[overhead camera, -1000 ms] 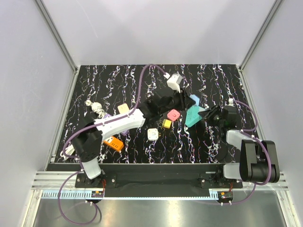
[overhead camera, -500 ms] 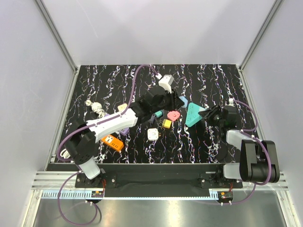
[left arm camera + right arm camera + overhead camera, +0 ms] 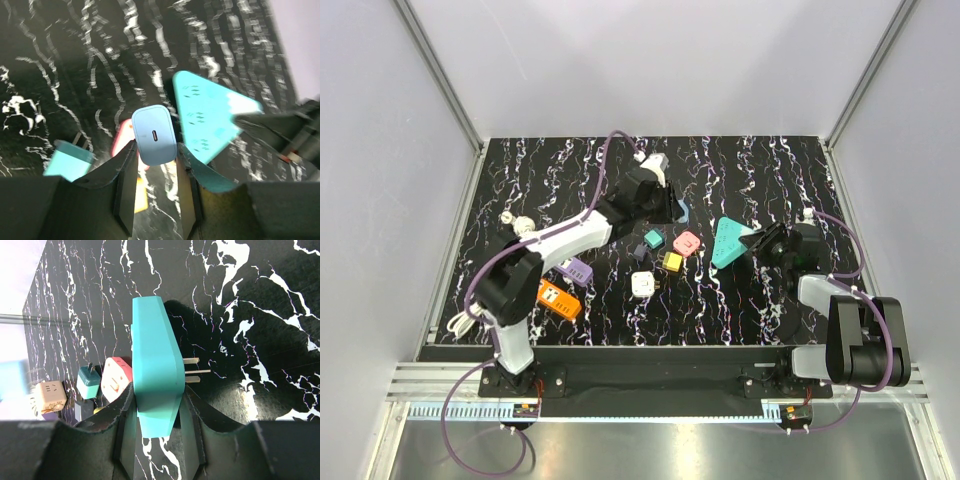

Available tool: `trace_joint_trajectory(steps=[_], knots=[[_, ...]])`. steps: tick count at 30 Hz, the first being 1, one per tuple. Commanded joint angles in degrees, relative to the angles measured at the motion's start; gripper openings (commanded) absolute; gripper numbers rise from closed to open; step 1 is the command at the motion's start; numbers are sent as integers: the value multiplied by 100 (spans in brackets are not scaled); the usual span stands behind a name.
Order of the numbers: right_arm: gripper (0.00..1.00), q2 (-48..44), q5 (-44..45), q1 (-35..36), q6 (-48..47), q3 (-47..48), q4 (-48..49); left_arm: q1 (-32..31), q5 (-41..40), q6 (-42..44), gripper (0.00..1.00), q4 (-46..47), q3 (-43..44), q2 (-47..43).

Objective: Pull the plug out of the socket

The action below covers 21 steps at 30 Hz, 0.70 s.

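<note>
The light blue plug (image 3: 154, 134) is pinched between my left gripper's (image 3: 156, 151) fingers, its flat face with a small slot towards the wrist camera. From above, this gripper (image 3: 670, 207) holds the plug (image 3: 680, 213) over the middle of the back of the table. The plug is clear of the teal triangular socket (image 3: 727, 241), with a gap of bare table between them. My right gripper (image 3: 156, 394) is shut on the socket (image 3: 154, 367), which stands on edge with three metal prongs (image 3: 192, 370) pointing right. In the top view the right gripper (image 3: 753, 243) grips the socket's right corner.
Loose adapters lie left of the socket: a pink one (image 3: 688, 242), a small teal one (image 3: 653, 239), a yellow-and-black one (image 3: 670, 262), a white one (image 3: 642, 284), a purple one (image 3: 578, 271) and an orange one (image 3: 558, 300). A white corded piece (image 3: 520, 225) lies at far left.
My left arm has swung left and back, carrying the blue plug away from the teal socket. The right gripper and the socket have stayed put.
</note>
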Motion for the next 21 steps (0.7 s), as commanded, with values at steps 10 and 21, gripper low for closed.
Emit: trace_joint_trajectory(steps=[10,21], knots=[[0,103,412,-3,-335,-24,-343,364,97,-363,0,565,382,1046],[0,59,403,-3,-327,-50,-334,478,282,-530,14,381,672,1442]])
